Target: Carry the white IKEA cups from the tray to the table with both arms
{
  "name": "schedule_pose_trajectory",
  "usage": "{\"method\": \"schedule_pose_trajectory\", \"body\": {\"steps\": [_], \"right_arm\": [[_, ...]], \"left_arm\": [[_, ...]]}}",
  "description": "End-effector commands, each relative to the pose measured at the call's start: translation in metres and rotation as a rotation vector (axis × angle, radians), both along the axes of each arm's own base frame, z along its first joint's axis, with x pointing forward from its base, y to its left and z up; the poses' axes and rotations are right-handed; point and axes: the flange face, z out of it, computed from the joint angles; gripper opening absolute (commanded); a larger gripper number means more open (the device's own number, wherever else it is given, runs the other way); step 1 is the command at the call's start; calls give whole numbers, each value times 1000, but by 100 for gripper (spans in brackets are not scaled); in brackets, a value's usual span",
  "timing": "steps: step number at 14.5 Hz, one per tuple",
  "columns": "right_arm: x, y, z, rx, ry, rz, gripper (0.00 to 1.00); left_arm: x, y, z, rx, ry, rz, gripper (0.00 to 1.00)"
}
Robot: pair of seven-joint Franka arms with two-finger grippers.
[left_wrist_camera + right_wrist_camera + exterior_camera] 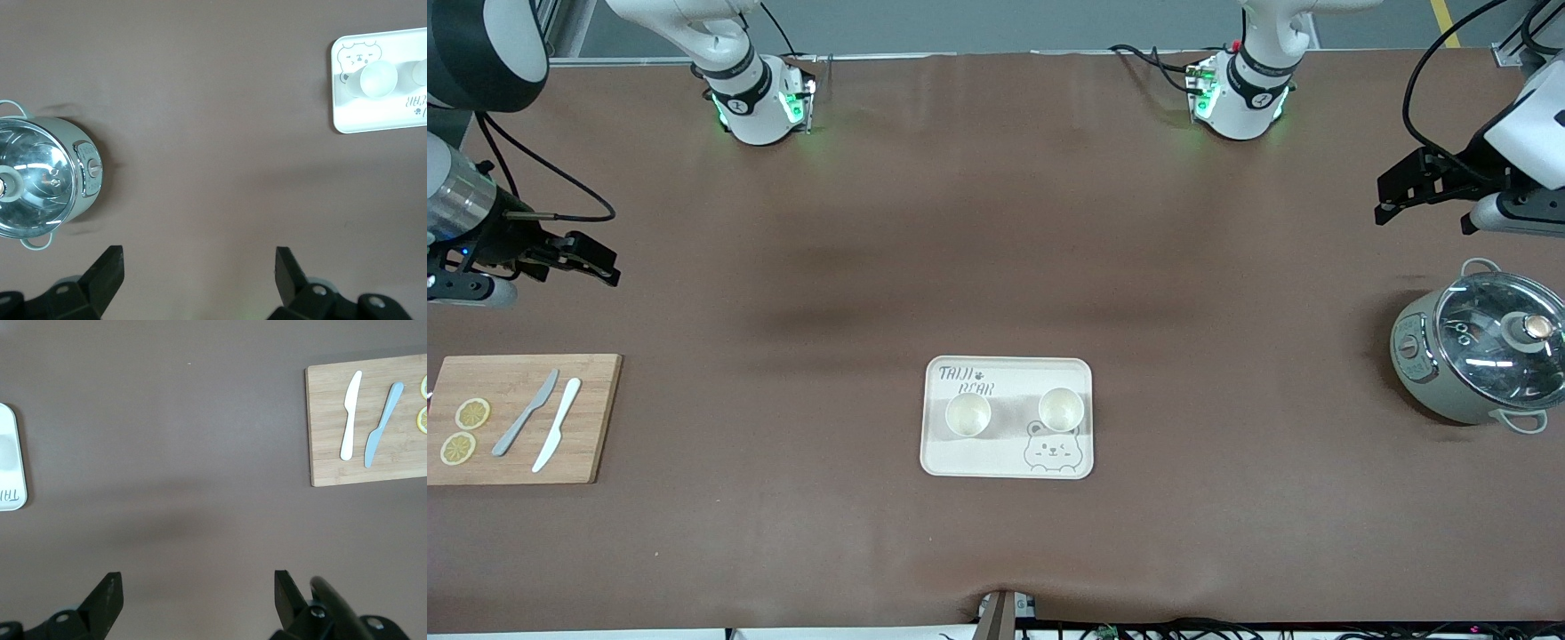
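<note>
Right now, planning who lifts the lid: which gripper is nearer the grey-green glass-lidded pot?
Left. The left gripper hangs high above the table by the pot; the right gripper waits near the bamboo cutting board.

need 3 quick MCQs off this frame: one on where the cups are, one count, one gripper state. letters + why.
1. Where do the two white cups stand?
A. on the cutting board
B. on the bear tray
C. in the pot

2. How many knives lie on the cutting board?
A. one
B. two
C. three

3. How are the grippers?
A. both open, holding nothing
B. left shut on a cup
C. right shut on a knife

Key: 1 B, both cups sit side by side on the bear tray. 2 B, a grey knife and a white knife. 3 A, left gripper and right gripper show spread fingers over bare table.
</note>
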Motion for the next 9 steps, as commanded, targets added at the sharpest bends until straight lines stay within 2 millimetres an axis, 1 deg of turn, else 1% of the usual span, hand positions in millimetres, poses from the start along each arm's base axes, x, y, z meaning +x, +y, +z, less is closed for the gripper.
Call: {"method": "schedule_pose_trajectory", "body": {"steps": [1,3,5,6,8,9], "right_arm": [[-6,-2,2,-13,-12,10,100],[-6,-1,2,-13,-12,11,100],[-5,0,1,-13,-12,13,100],[-5,0,1,-13,-13,13,100],[-5,2,1,-12,-13,14,100],[-5,2,1,-12,-13,14,100]], "left_arm": [[0,0,3,2,-12,-22,100],[2,-4,-1,6,-6,-28,100],[3,-11,-11,6,20,-25,100],[7,-20,-16,-3,26,-33,100],[14,-29,-29,-6,46,-25,100],[19,-42,-36,-7,49,-26,100]]}}
